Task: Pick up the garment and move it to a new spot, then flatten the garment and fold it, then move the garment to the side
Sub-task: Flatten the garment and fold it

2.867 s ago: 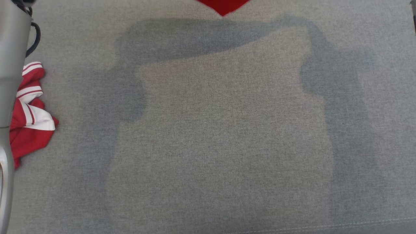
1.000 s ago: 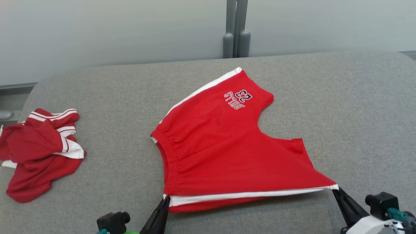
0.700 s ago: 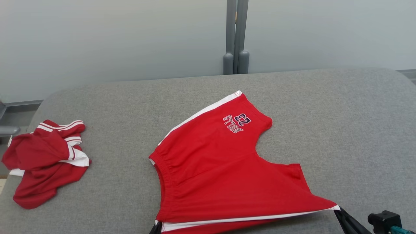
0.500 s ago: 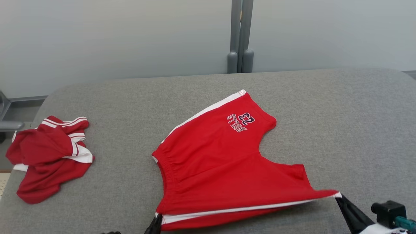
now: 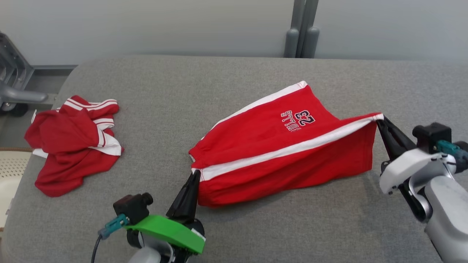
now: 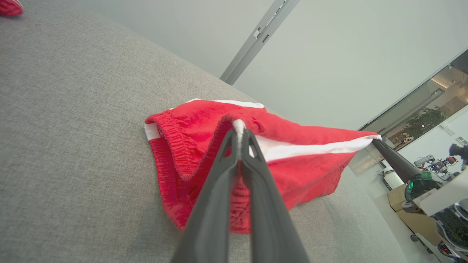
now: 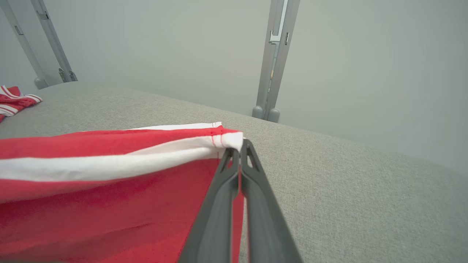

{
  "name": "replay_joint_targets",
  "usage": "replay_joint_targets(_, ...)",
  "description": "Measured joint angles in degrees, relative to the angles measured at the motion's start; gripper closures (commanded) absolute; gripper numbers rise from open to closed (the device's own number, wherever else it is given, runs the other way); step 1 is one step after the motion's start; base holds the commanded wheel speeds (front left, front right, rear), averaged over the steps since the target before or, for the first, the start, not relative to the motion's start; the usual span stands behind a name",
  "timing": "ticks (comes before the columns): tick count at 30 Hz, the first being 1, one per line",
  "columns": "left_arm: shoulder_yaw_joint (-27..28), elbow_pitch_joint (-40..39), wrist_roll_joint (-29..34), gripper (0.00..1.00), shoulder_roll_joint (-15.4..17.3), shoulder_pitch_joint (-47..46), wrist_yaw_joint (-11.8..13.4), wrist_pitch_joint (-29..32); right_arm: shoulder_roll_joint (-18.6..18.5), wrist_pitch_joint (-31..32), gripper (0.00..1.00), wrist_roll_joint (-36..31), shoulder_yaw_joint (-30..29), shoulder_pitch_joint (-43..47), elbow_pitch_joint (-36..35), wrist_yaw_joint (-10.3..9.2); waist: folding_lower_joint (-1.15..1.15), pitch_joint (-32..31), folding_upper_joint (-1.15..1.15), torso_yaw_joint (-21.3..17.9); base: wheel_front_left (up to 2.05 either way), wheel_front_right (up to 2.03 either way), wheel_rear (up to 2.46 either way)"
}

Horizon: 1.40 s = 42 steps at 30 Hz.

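Left gripper [image 5: 196,174] is pinched tight on the red shorts [image 5: 285,175], fingers pressed together with no gap. What it has is the waistband end of the white side stripe [image 5: 292,148], right at its fingertips. Over to the right gripper [image 5: 380,122], same story: fingers closed flat on the cloth, biting the hem end of that same stripe. So the shorts are strung between the two grippers, the stripe running as a straight, taut line from one set of tips to the other. Below that line the red fabric hangs down and reaches the grey cushion [image 5: 256,226] just beside the left gripper's fingers. Beyond the stripe, on the far side from both grippers, the other leg lies flat on the cushion with its dark print [image 5: 298,119] facing up, reading upside down in the head view. From the left wrist, the gathered elastic waistband [image 6: 172,142] sags open just left of the closed fingers, and the right gripper's dark fingers show at the far corner of the cloth. From the right wrist, the white corner sits right at the tips, red cloth falling away to the left and below. A second, crumpled red-and-white garment [image 5: 73,142] lies well apart, out past the left gripper's left side, touching neither gripper
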Motion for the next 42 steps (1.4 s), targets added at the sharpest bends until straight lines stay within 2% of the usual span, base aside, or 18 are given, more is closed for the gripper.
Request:
replay_joint_targets(13,0.85,6.23,-2.89,1.00,-4.82,-15.89,0.00,0.00,0.96,4.22,1.00,-4.55,3.19,-23.98,16.04,0.00,0.01,11.31,0.00,4.64,0.00,0.00,0.00)
replay_joint_targets(18,2.76,7.43,-2.92,1.00,-5.24,-18.70,0.00,0.00,0.92,4.04,1.00,-5.27,4.49,-29.08,19.74,0.00,0.01,15.25,0.00,6.06,0.00,0.00,0.00)
replay_joint_targets(28,0.47,5.71,-6.97,1.00,-5.34,-21.43,0.00,0.00,1.31,3.70,1.00,-6.62,6.50,-37.42,25.17,-0.01,0.01,21.32,0.00,8.46,0.00,0.00,0.00)
replay_joint_targets(36,0.31,5.20,-7.00,1.00,-5.37,-22.65,0.01,0.00,1.59,2.77,1.00,-6.93,7.34,-40.28,30.00,0.00,0.02,23.68,0.00,10.09,0.00,0.00,0.00)
replay_joint_targets(37,0.91,5.17,-7.01,0.76,-5.38,-22.65,0.00,-0.01,1.64,2.38,1.00,-6.93,7.24,-40.45,30.61,0.00,0.02,23.80,0.00,10.13,0.00,0.00,0.00)
replay_joint_targets(38,1.15,5.21,-6.78,0.28,-5.36,-22.65,0.01,-0.01,1.78,2.23,0.95,-6.91,6.98,-40.58,31.20,0.00,0.02,23.86,0.00,10.12,0.00,0.00,0.00)
replay_joint_targets(39,1.25,5.16,-6.06,0.00,-5.37,-22.66,0.00,0.00,2.01,1.75,0.11,-6.88,6.65,-40.64,31.73,0.00,0.02,23.89,0.00,10.06,0.00,0.00,0.00)
replay_joint_targets(40,1.43,5.02,-5.88,0.00,-5.39,-22.65,0.00,-0.01,2.24,1.22,0.11,-6.89,6.27,-40.83,32.18,0.00,0.01,23.91,0.00,9.94,0.00,0.00,0.00)
replay_joint_targets(41,1.63,4.93,-5.55,0.00,-5.39,-22.65,0.01,-0.01,2.37,0.89,0.00,-6.89,6.08,-41.08,32.57,0.00,0.01,23.92,0.00,9.81,0.00,0.00,0.00)
replay_joint_targets(42,1.92,4.74,-5.42,0.00,-5.38,-22.64,0.01,-0.01,2.42,0.66,0.00,-6.89,5.93,-41.31,32.95,-0.01,0.01,23.92,0.00,9.68,0.00,0.00,0.00)
